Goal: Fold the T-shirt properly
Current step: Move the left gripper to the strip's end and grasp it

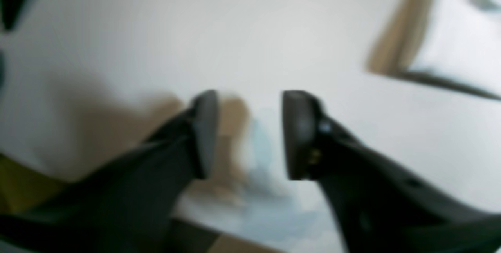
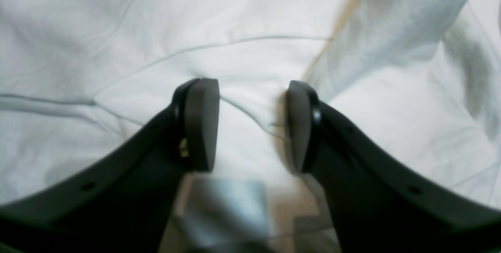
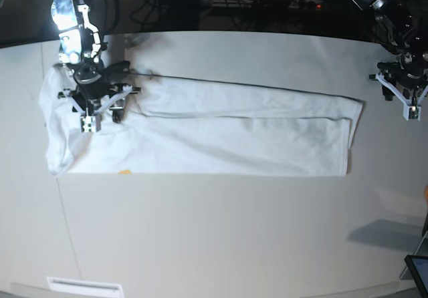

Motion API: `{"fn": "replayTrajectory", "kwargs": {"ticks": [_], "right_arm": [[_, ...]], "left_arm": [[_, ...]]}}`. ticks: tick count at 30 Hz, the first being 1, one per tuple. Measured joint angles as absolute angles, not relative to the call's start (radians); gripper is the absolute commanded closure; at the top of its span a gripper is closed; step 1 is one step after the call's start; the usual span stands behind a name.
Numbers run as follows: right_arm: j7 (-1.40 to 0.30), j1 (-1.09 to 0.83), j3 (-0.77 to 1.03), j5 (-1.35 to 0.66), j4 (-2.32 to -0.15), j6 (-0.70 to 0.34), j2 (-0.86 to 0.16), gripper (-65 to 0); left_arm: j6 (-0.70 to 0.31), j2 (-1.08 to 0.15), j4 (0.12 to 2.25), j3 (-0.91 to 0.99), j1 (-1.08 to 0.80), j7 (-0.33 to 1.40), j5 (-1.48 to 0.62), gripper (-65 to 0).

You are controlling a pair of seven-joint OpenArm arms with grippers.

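T-shirt [image 3: 221,134], soft white cotton, lies as a long creased band across the table [image 3: 214,231], from nine o'clock nearly to three. Right claw [image 2: 252,126] and left claw [image 1: 249,133] both gape, empty.

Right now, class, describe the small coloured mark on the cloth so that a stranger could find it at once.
Start at the pale table in the base view and find the T-shirt, a long white band folded across it. Follow its near edge toward the picture's left end. There a tiny orange speck shows, the only colour on otherwise plain white fabric.
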State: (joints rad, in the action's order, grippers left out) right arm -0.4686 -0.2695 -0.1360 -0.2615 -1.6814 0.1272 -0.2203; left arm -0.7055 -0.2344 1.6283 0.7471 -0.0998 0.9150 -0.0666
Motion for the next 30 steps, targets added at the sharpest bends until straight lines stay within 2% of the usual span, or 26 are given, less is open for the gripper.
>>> {"fn": "replayTrajectory", "kwargs": {"ticks": [2, 9, 13, 19, 23, 30], "right_arm": [[-0.469, -0.269, -0.136, -0.261, -1.681, 0.127, -0.220, -27.3], [-0.469, -0.269, -0.136, -0.261, -1.681, 0.127, -0.220, -27.3], [-0.464, -0.268, -0.136, -0.261, -1.675, 0.127, -0.220, -27.3], [-0.431, -0.260, -0.136, -0.255, -1.641, 0.120, -0.220, -27.3], [-0.429, -0.260, -0.136, -0.255, -1.640, 0.120, -0.220, -27.3], [-0.431, -0.258, -0.136, -0.255, -1.640, 0.120, -0.221, -27.3]], "left_arm": [[-0.705, -0.234, 1.629, 0.748, -0.100, 0.915, -0.134, -36.1], [-0.705, -0.245, 1.625, 0.747, -0.101, 0.925, -0.435, -36.6], [-0.705, -0.331, 1.516, 0.742, -0.073, 0.998, -0.624, -36.6], [-0.690, -0.416, 1.320, 0.741, 0.020, 1.052, -0.678, -36.6], [-0.690, -0.413, 1.304, 0.740, 0.069, 1.157, -0.694, -41.1], [-0.690, -0.413, 1.243, 0.739, 0.099, 1.229, -0.808, -41.7]]}}
